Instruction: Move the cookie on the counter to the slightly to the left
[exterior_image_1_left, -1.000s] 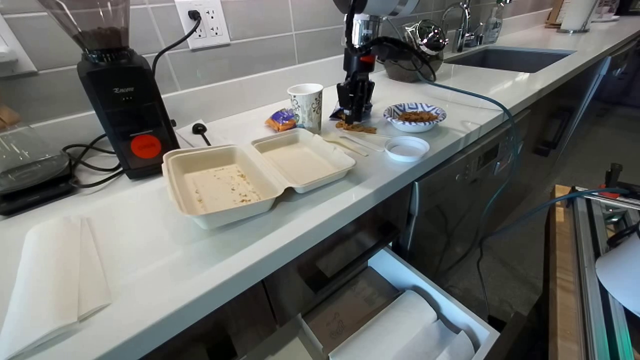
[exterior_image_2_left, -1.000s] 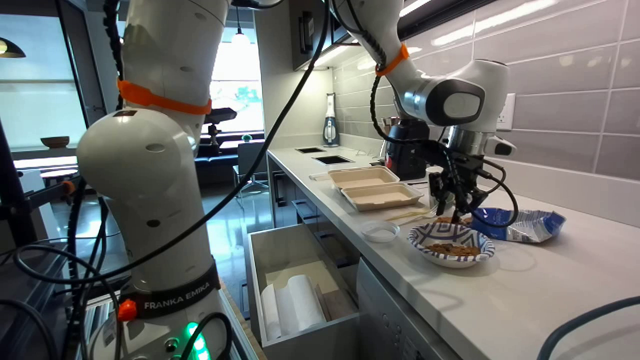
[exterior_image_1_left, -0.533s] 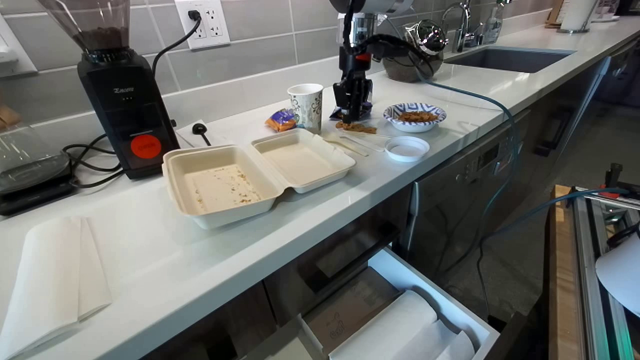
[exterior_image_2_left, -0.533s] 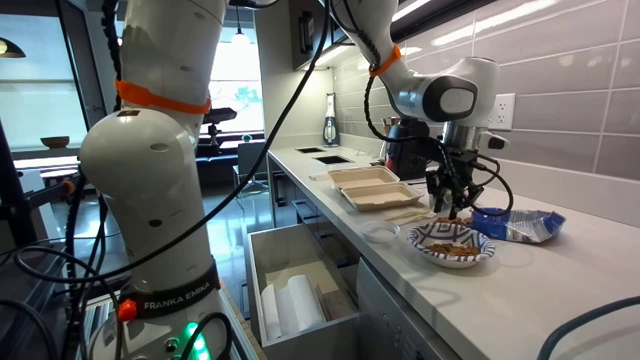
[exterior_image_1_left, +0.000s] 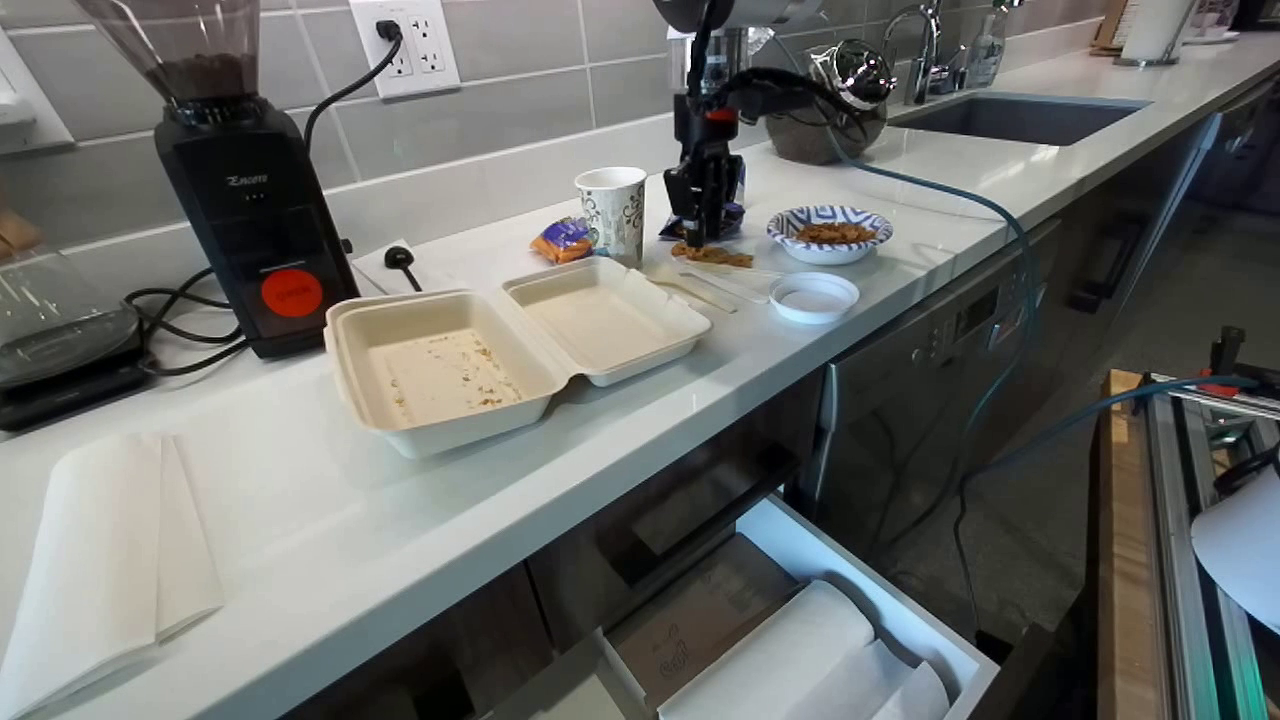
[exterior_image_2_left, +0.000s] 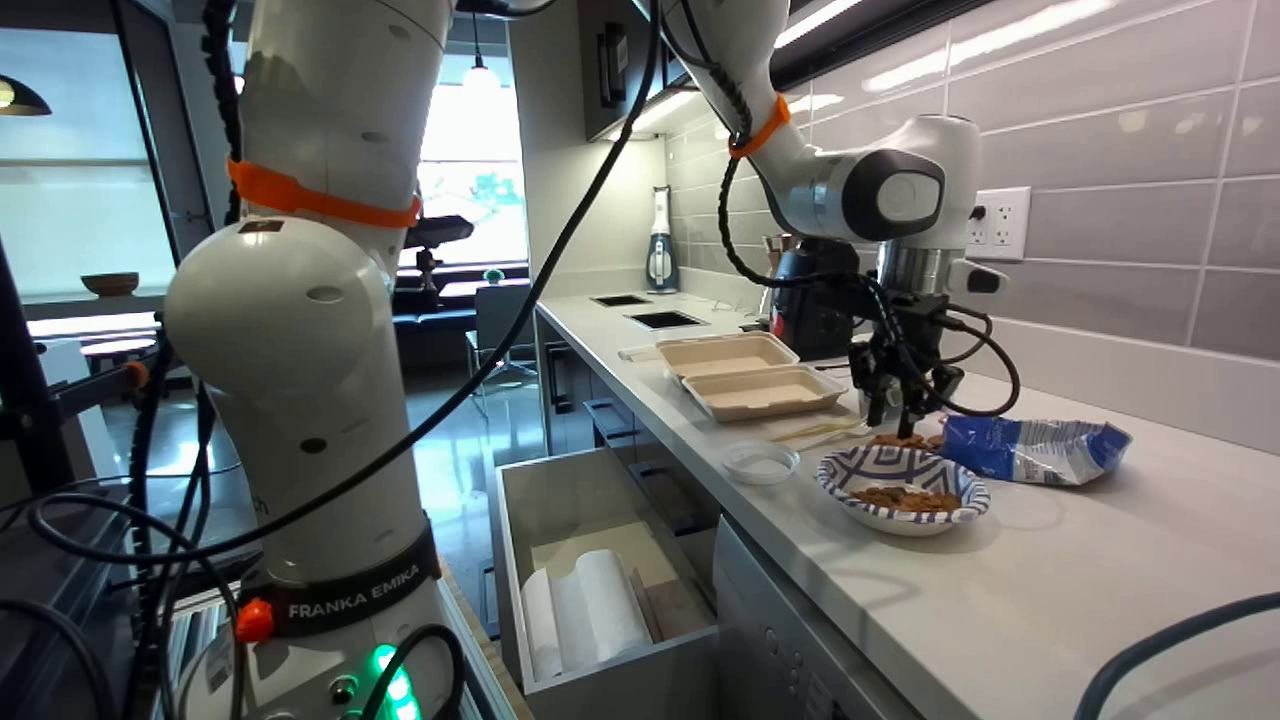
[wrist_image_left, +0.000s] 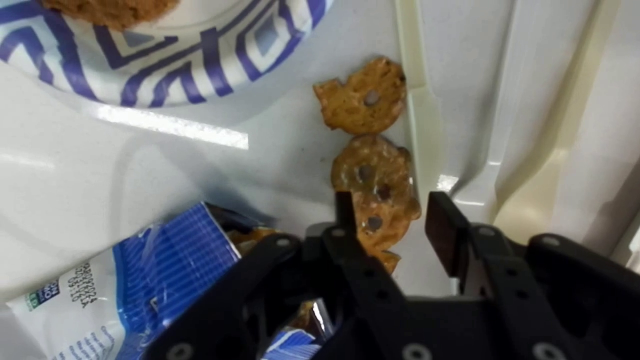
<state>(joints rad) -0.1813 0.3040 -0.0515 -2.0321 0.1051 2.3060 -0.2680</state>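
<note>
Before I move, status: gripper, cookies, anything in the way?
Gripper open. Cookies ungripped, on the counter. Plastic cutlery close alongside, blue bag opposite: possible snags.

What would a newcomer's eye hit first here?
The white robot arm, filling much of an exterior view and reaching over the pale counter. In the wrist view, open fingers show on either side of a cookie with dark chips. Then the orange-red disc on the black grinder, at an exterior view's left.

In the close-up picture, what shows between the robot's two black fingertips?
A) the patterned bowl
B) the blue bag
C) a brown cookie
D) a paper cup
C: the wrist view shows a dark-spotted brown cookie in the gap of the open end effector.
</note>
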